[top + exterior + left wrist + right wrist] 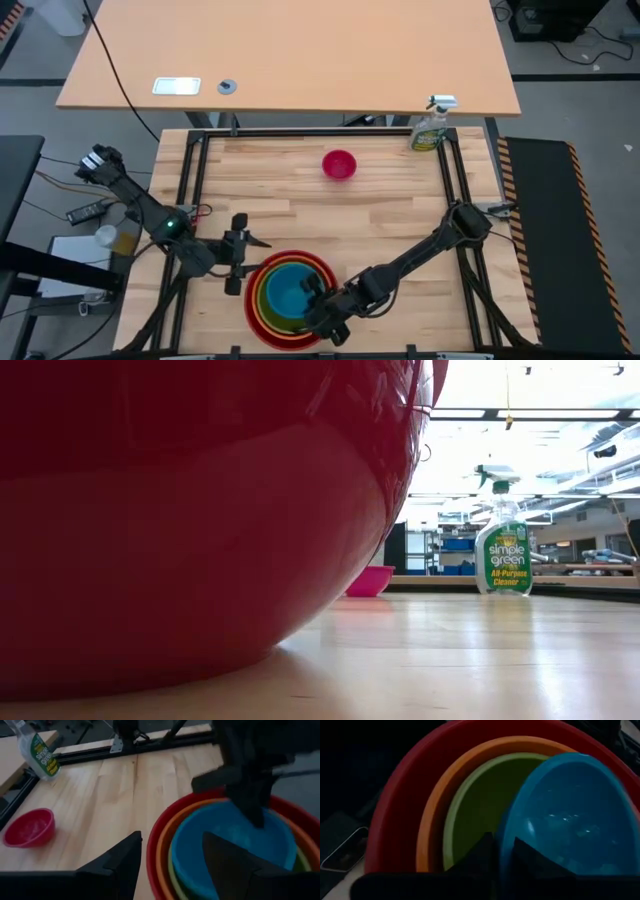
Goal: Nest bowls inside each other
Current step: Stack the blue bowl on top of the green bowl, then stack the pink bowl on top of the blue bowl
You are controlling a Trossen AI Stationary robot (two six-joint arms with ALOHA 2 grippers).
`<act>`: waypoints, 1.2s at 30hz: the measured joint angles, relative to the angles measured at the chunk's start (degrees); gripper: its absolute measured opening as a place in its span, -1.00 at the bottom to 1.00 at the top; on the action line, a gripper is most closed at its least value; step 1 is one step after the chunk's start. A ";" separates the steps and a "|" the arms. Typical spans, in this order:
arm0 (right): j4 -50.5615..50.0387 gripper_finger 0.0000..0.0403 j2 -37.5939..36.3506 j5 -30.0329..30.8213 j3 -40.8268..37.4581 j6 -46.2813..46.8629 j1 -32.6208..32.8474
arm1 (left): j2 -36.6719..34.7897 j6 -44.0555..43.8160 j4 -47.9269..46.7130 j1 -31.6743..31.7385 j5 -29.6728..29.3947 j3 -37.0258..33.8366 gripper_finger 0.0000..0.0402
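Observation:
Near the table's front edge stands the large red bowl (pixel 322 268), with the orange bowl (pixel 432 815), the lime green bowl (pixel 485 795) and the blue bowl (pixel 570 815) inside it. My right gripper (pixel 502 840) reaches over them from the right and is shut on the blue bowl. My left gripper (pixel 250 265) stands half open just left of the red bowl's rim (pixel 160 827) and touches nothing. The small pink bowl (pixel 339 164) rests by itself on the wood farther back. My right gripper pinches the blue bowl's rim (pixel 509 822), with one finger (pixel 532 857) inside the bowl and the other (pixel 480 852) outside it, over the green bowl. The fingers slant down from the table's near right side. The blue bowl sits in the green bowl, shifted toward one side.
A green spray bottle (pixel 430 128) stands at the table's far right corner. A black frame (pixel 190 190) runs along the table's edges. Bare wood lies between the bowl stack and the pink bowl.

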 joint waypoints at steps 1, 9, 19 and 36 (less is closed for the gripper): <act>0.22 -0.72 0.04 -0.03 0.00 0.00 -0.16 | 0.02 -0.18 0.55 0.13 0.06 0.02 0.06; 0.47 -0.25 0.00 -4.03 0.04 4.38 -1.66 | 0.42 -1.06 2.73 -0.04 0.07 0.05 0.06; -15.43 0.07 -1.96 4.58 11.98 8.57 0.03 | 0.70 -0.74 4.44 -0.67 0.18 3.37 0.06; -36.45 0.06 -8.89 18.91 13.17 19.64 -2.32 | 1.30 -1.24 10.92 -6.84 0.21 4.46 0.06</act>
